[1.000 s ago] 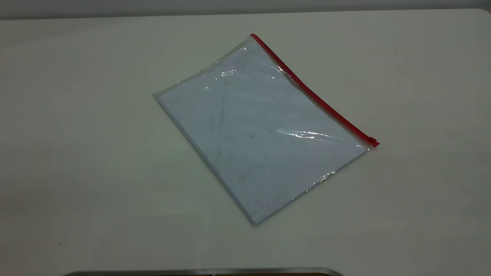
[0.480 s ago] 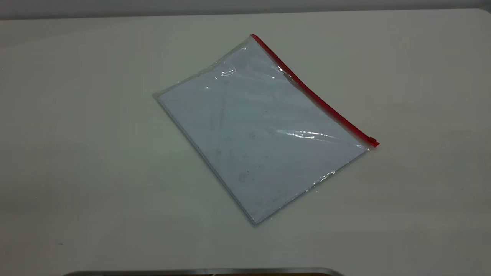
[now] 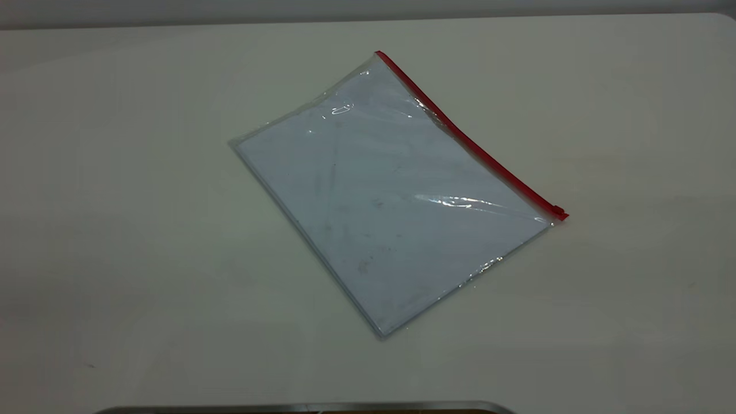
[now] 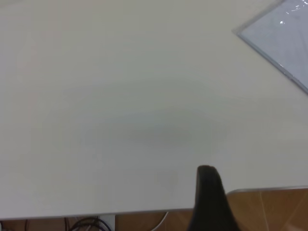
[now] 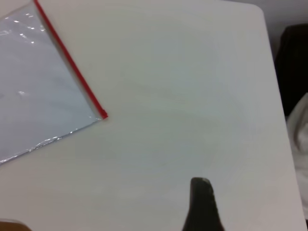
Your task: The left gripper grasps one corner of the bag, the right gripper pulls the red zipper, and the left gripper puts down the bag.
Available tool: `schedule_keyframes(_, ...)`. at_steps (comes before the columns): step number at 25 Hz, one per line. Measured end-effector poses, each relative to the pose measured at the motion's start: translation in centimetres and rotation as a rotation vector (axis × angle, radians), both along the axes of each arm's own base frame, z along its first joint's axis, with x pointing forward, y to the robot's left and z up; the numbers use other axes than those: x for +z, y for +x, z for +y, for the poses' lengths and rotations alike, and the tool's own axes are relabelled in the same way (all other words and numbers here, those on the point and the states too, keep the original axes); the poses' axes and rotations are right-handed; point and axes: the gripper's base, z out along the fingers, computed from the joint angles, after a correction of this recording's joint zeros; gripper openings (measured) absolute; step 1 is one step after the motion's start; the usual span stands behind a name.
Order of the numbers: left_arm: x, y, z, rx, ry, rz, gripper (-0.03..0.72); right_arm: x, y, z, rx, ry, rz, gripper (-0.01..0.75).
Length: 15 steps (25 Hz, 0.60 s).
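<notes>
The bag [image 3: 391,195] lies flat on the white table [image 3: 115,201], turned diagonally. The red zipper [image 3: 471,141] runs along its right long edge, from the far corner of the bag [image 3: 378,54] to the small slider tab [image 3: 558,210] at the near right end. Neither gripper shows in the exterior view. In the left wrist view a dark part of my left gripper [image 4: 208,178] hangs over the table's edge, far from the bag [image 4: 284,33]. In the right wrist view my right gripper [image 5: 200,187] is over bare table, apart from the bag [image 5: 43,86] and the zipper [image 5: 70,65].
A metal strip [image 3: 305,407] lies along the table's near edge. The left wrist view shows wooden floor [image 4: 269,207] past the table edge. The right wrist view shows a dark object [image 5: 293,62] and white cloth [image 5: 299,125] beyond the table's side.
</notes>
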Motion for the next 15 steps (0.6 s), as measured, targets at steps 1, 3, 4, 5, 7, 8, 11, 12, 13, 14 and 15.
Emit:
schedule_keyframes(1, 0.0, 0.0, 0.0, 0.0, 0.0, 0.0, 0.565, -0.01, 0.0, -0.01, -0.002, 0.002, 0.001, 0.578)
schedule_keyframes(3, 0.0, 0.0, 0.0, 0.0, 0.0, 0.0, 0.565, 0.0, 0.0, -0.01, -0.003, 0.003, 0.0, 0.578)
schedule_keyframes(4, 0.0, 0.0, 0.0, 0.0, 0.0, 0.0, 0.565, 0.01, 0.01, -0.01, -0.003, 0.003, -0.001, 0.578)
schedule_keyframes(5, 0.0, 0.0, 0.0, 0.0, 0.0, 0.0, 0.565, 0.01, 0.01, -0.01, -0.004, 0.003, -0.001, 0.578)
schedule_keyframes(7, 0.0, 0.0, 0.0, 0.0, 0.0, 0.0, 0.565, 0.01, 0.01, -0.01, -0.004, 0.003, -0.002, 0.578)
schedule_keyframes(8, 0.0, 0.0, 0.0, 0.0, 0.0, 0.0, 0.565, 0.01, 0.01, -0.01, -0.004, 0.003, -0.002, 0.578)
schedule_keyframes(11, 0.0, 0.0, 0.0, 0.0, 0.0, 0.0, 0.565, 0.01, 0.01, -0.01, -0.004, 0.004, -0.002, 0.578)
schedule_keyframes(12, 0.0, 0.0, 0.0, 0.0, 0.0, 0.0, 0.565, 0.01, 0.01, -0.01, -0.004, 0.004, -0.002, 0.578)
schedule_keyframes(13, 0.0, 0.0, 0.0, 0.0, 0.0, 0.0, 0.565, 0.01, 0.01, -0.01, -0.004, 0.004, -0.002, 0.578)
schedule_keyframes(14, 0.0, 0.0, 0.0, 0.0, 0.0, 0.0, 0.565, 0.01, 0.01, -0.01, -0.004, 0.004, -0.002, 0.578)
schedule_keyframes(15, 0.0, 0.0, 0.0, 0.0, 0.0, 0.0, 0.565, 0.01, 0.01, -0.01, -0.004, 0.004, -0.002, 0.578)
